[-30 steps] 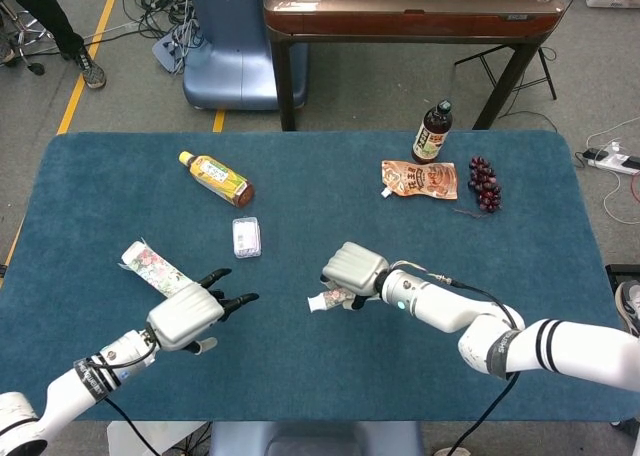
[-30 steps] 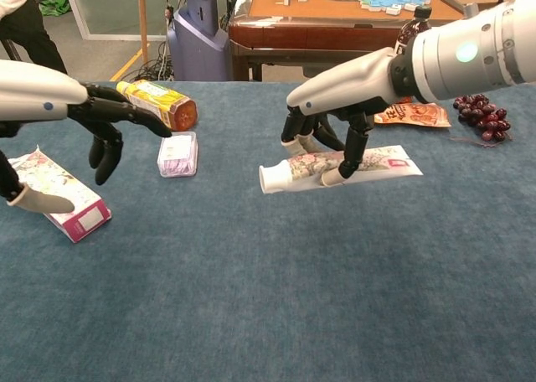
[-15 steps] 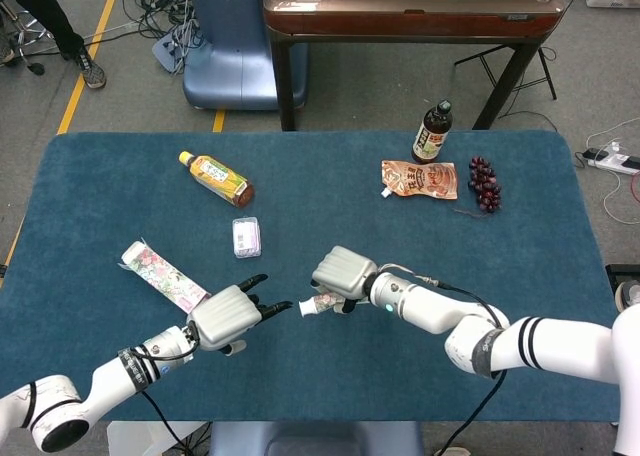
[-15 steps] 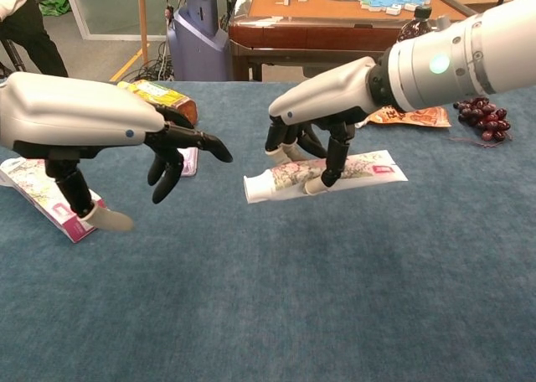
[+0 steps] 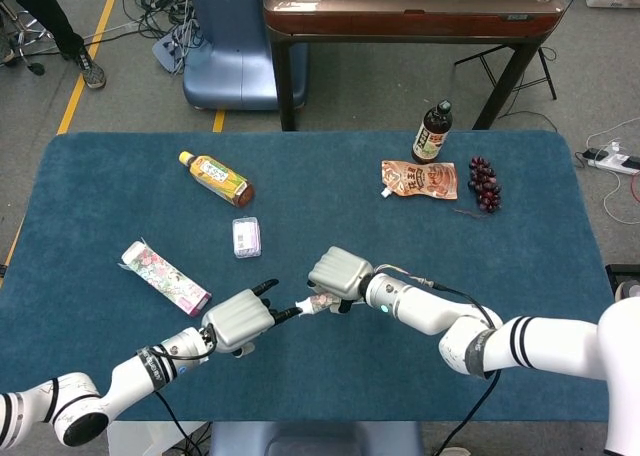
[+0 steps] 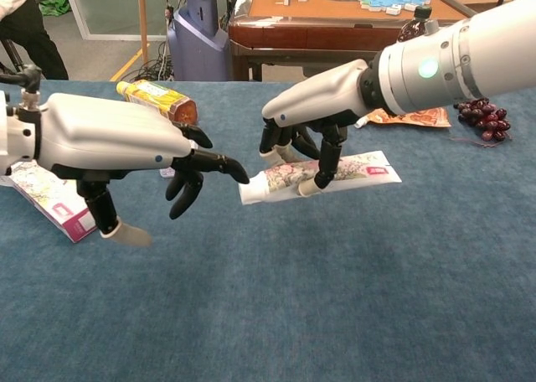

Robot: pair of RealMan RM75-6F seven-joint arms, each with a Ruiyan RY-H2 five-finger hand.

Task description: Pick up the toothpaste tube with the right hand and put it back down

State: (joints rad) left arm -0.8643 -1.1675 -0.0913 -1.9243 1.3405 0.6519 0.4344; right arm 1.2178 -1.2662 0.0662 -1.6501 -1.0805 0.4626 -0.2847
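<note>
Looking at the head view first: right hand [image 5: 340,273] sits just below table [image 5: 90,176] centre, clamped over the tube [image 5: 318,303], of which only the cap end pokes out at the hand's 8 o'clock. Left hand [image 5: 240,321] is at 8 o'clock of the right, fingers spread and holding nothing, one fingertip just beside the tube's cap. Box [image 5: 165,278] lies at 10 o'clock of the left hand, small pack [image 5: 246,237] at 12. Juice bottle [image 5: 216,178] lies flat toward 11 o'clock of the table; dark bottle [image 5: 432,132], pouch [image 5: 420,179] and grapes [image 5: 484,183] cluster at 1 o'clock. Chest view: right hand [image 6: 306,122] grips the tube [image 6: 335,172] from above, thumb and fingers on either side; can't tell if it's clear of the cloth. Left hand [image 6: 126,152] empty, fingertip reaching 3 o'clock, nearly touching the cap.
</note>
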